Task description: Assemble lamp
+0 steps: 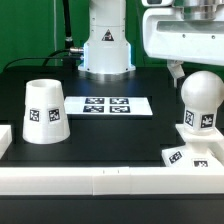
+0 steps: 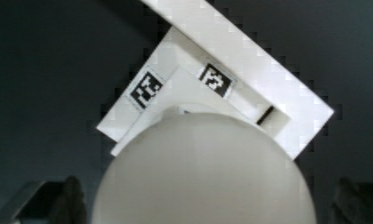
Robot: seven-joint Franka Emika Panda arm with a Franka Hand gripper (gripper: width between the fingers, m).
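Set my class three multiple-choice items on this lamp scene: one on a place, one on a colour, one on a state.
1. In the exterior view, the shade stands: A at the left; B at the right; C on the marker board.
2. The tabletop is: A white; B green; C black.
3. The gripper is: A open; B shut on the bulb; C shut on the shade.
1 A, left of the marker board; 2 C, dark under the white parts; 3 A, fingers clear of the bulb.
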